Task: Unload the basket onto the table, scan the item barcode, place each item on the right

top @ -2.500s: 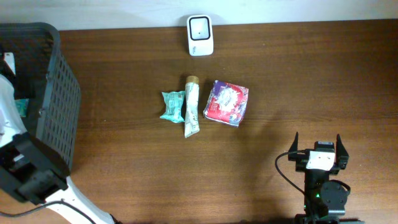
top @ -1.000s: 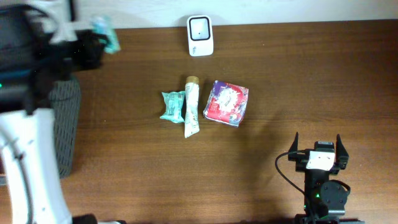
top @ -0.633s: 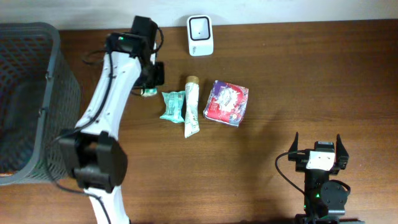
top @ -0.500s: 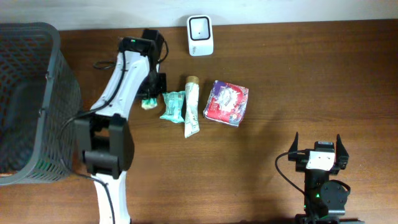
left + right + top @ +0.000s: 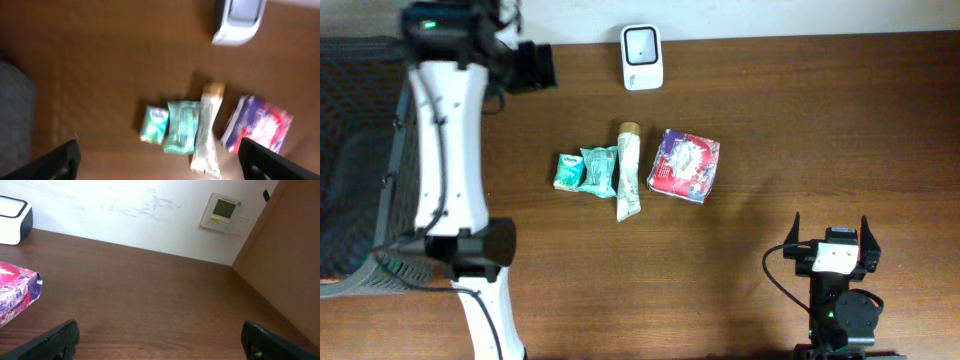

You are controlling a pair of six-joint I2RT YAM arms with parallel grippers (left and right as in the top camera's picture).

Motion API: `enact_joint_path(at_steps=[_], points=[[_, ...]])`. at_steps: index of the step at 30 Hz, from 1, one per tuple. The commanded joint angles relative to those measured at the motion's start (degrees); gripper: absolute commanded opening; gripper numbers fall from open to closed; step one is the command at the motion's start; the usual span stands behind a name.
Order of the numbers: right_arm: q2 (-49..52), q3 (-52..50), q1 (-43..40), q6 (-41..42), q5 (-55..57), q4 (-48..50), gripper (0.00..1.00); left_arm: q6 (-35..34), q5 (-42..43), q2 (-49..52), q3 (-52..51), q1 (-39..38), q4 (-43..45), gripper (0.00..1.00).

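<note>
The left gripper (image 5: 528,68) hangs above the table's far left corner with its jaws spread wide and nothing between them. In the left wrist view its two fingers (image 5: 60,161) sit at the lower corners of the frame, well apart. A row of four items lies on the table (image 5: 770,120) about midway between the left and right edges, nearer the far edge than the near one. A small teal packet (image 5: 567,171) is at the left end, just beside a green packet (image 5: 598,170), then come a pale tube (image 5: 628,185) and a purple-and-red pack (image 5: 684,165). The white barcode scanner (image 5: 642,43) stands at the far edge, behind the tube. A dark mesh basket (image 5: 365,255) sits at the left edge. The right gripper (image 5: 830,232) rests near the near right corner, jaws fully apart and empty.
</note>
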Motion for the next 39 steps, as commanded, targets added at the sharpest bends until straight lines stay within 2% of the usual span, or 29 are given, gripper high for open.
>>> enact_joint_path(at_steps=[1,6,9,17,19,22,27,33,39], points=[[-0.3,-0.5,0.1,0.0,0.7,-0.1,0.99,2.8,1.3,-7.1,5.4,4.9,-0.2,0.99],[-0.3,-0.5,0.1,0.0,0.7,-0.1,0.98,1.4,1.4,-12.5,3.2,19.5,-0.2,0.99],[-0.3,-0.5,0.1,0.0,0.7,-0.1,0.99,-2.6,1.4,-12.7,0.3,26.7,-0.2,0.99],[-0.3,-0.5,0.1,0.0,0.7,-0.1,0.99,-4.9,1.4,-15.6,-12.7,40.0,-0.2,0.99],[-0.3,-0.5,0.1,0.0,0.7,-0.1,0.98,-5.6,-0.1,-15.6,-14.2,41.6,-0.2,0.99],[-0.3,-0.5,0.1,0.0,0.7,-0.1,0.99,-11.2,-11.7,-15.5,-21.6,42.1,0.2,0.99],[-0.3,-0.5,0.2,0.0,0.7,-0.1,0.98,-11.8,-19.2,-15.5,-31.6,42.1,6.3,0.99],[-0.3,-0.5,0.2,0.0,0.7,-0.1,0.99,-11.8,-24.1,-15.4,-41.8,42.1,12.1,0.99],[-0.3,-0.5,0.2,0.0,0.7,-0.1,0.99,-11.8,-28.7,-14.9,-47.1,42.2,15.1,1.00]])
